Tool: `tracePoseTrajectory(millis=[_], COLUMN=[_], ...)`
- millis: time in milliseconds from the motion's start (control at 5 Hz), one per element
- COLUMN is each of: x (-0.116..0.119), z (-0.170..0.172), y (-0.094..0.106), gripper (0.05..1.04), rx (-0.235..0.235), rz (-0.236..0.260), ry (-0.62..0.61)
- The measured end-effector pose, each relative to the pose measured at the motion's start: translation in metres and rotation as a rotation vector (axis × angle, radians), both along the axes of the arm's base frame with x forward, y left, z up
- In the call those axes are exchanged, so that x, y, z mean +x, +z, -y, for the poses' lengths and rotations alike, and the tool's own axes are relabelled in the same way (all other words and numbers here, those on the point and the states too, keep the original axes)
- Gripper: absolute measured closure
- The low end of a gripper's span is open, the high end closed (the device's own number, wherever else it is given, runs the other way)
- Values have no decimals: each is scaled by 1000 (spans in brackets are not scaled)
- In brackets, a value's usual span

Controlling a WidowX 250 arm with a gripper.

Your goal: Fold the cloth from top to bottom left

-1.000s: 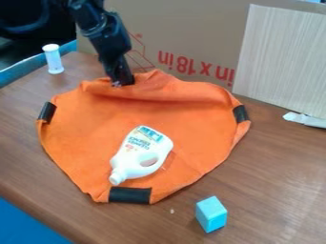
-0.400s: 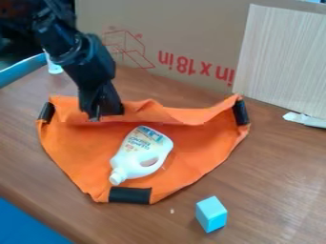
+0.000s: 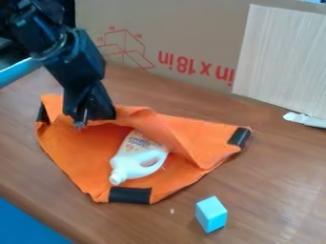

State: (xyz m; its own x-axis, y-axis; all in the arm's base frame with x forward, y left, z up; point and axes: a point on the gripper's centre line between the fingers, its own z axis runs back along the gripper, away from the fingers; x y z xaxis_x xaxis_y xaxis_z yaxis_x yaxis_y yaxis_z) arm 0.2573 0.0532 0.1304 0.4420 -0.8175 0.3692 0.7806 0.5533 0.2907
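Orange cloth is pinched in the gripper left of centre, its flap partly covering the white bottle.

Red print on cardboard, bottle label.

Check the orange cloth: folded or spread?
Partly folded: the orange cloth's far edge is turned over and covers the upper end of the white bottle, while the near part lies spread on the table.
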Motion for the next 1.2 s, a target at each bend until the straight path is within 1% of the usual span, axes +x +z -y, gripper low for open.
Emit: tracePoseTrajectory(millis=[200, 600, 800, 1000, 1200], x=[-11, -29, -32, -36, -34], z=[13, 32, 34, 35, 26], y=[-8, -17, -19, -26, -17], gripper=[1026, 1011, 870, 613, 309], rx=[11, -7, -16, -51, -98], rz=[-43, -102, -125, -187, -252], ry=[-3, -30, -33, -37, -13])
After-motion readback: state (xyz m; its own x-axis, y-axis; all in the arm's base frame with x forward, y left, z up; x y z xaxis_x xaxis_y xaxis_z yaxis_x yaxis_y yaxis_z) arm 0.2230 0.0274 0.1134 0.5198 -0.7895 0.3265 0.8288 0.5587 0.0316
